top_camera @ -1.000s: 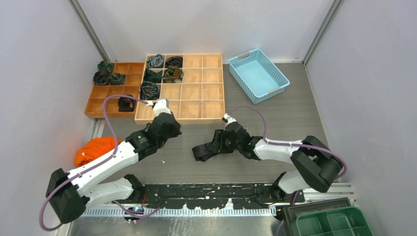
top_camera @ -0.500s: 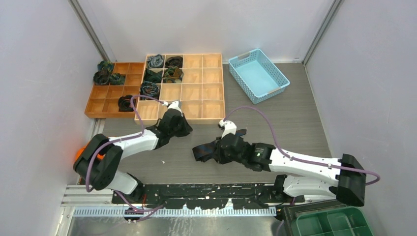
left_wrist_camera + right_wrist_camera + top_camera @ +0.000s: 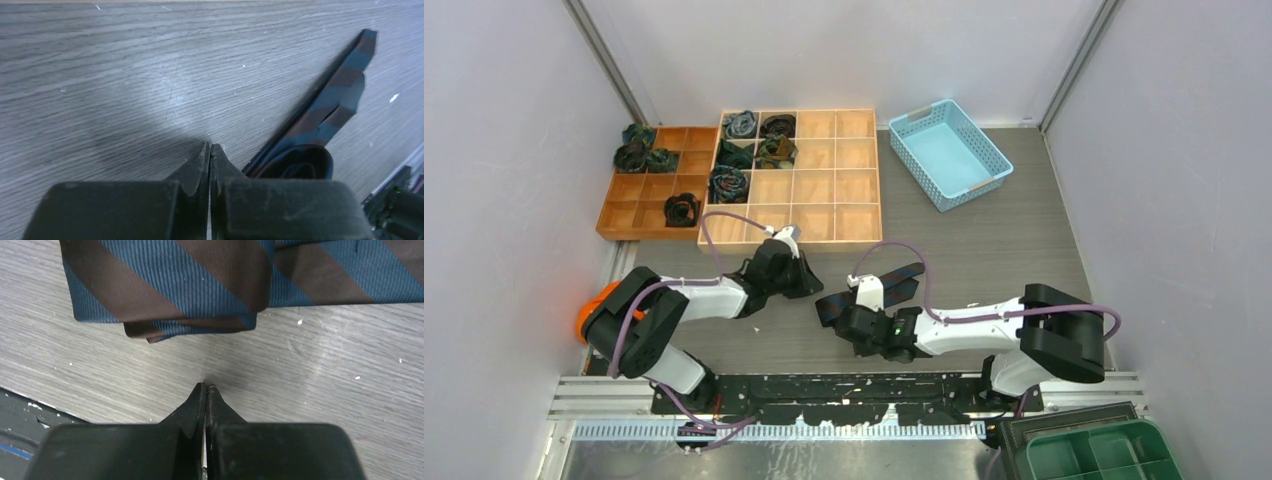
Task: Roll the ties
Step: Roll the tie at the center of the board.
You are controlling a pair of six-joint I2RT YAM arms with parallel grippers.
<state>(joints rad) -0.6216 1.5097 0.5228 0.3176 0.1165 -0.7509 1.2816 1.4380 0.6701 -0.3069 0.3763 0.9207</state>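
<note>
Reaches the left arm [image 3: 704, 295] low from its near-left base toward the right, elbow folded back close to the base, wrist tipped downward. Holds the left gripper [image 3: 209, 147] pressed together, fingertips touching each other along their length. Stretches the right arm [image 3: 969, 330] low from its near-right base toward the left, forearm almost level. Holds the right gripper [image 3: 205, 386] closed likewise, tips meeting, angled downward and leftward.

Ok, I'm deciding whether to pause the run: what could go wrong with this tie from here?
The left gripper and right gripper are shut and empty, so the tie lies free; its loose coil may unroll. The right arm's purple cable loops over the tie and could drag it.
</note>
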